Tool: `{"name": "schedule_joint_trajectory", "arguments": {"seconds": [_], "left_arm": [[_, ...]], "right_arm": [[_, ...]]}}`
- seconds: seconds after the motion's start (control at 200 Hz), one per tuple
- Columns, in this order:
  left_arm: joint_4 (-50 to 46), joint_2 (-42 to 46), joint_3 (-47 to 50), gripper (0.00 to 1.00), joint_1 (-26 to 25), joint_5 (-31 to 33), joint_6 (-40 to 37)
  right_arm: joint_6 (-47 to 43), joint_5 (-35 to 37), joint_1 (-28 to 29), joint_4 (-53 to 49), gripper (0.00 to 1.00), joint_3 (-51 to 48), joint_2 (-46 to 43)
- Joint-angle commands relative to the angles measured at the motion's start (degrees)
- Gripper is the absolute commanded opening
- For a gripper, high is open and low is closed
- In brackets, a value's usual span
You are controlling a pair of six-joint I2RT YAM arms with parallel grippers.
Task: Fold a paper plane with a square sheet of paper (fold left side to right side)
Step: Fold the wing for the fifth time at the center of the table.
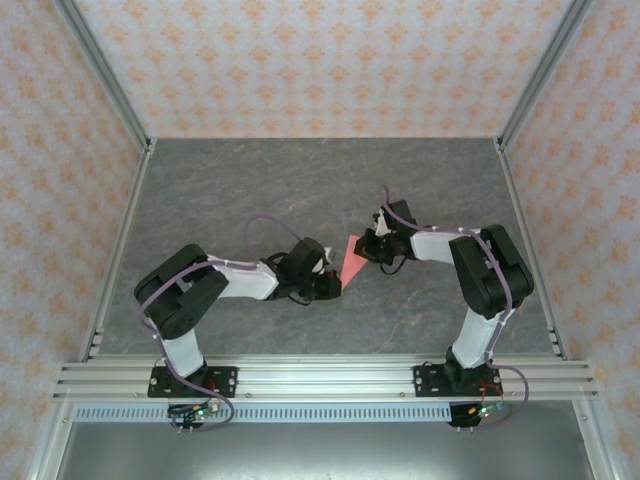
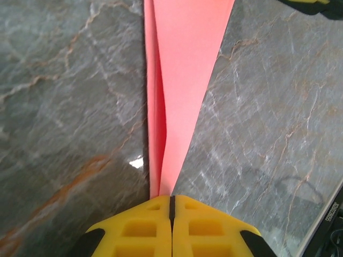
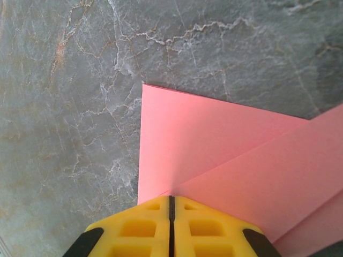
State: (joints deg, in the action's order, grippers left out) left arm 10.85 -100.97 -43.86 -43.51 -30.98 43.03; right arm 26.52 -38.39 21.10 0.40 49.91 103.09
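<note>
At the centre of the table (image 1: 230,190), folded pink paper (image 1: 352,262) spans both grippers. Left gripper (image 1: 336,287): elbow bent, forearm reaching toward 3 o'clock, shut jaws pressing down on the paper's narrow 7 o'clock tip. Right gripper (image 1: 371,246): forearm reaching toward 9 o'clock, shut jaws pressing down on it near its 1 o'clock edge.

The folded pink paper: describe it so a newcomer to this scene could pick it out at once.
On the grey marble-patterned tabletop, look near the middle, where two black robot arms meet. The thin pink folded paper spans between them, the left gripper and right gripper both shut and pressing down on it. It alone is pink and tapers to a point.
</note>
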Motion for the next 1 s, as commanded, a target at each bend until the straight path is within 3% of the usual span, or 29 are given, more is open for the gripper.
{"name": "schedule_joint_trajectory", "arguments": {"seconds": [0.0,0.335,0.796,0.996], "left_arm": [[-7.89,1.65,3.23,0.06,-0.48,1.44,-0.40],[-11.33,7.28,-2.27,0.06,0.09,0.52,-1.77],[-11.10,-6.55,-16.41,0.08,0.18,-3.02,-4.50],[-9.89,-8.04,-14.67,0.08,1.73,-1.36,-3.69]], "right_arm": [[-1.25,5.72,-0.22,-4.79,0.08,-0.25,2.81],[-1.20,5.26,-0.23,-4.71,0.08,-0.25,2.59],[-1.34,5.17,-0.24,-4.89,0.09,-0.34,2.49],[-1.73,5.26,-0.20,-5.36,0.08,-0.41,2.48]]}}
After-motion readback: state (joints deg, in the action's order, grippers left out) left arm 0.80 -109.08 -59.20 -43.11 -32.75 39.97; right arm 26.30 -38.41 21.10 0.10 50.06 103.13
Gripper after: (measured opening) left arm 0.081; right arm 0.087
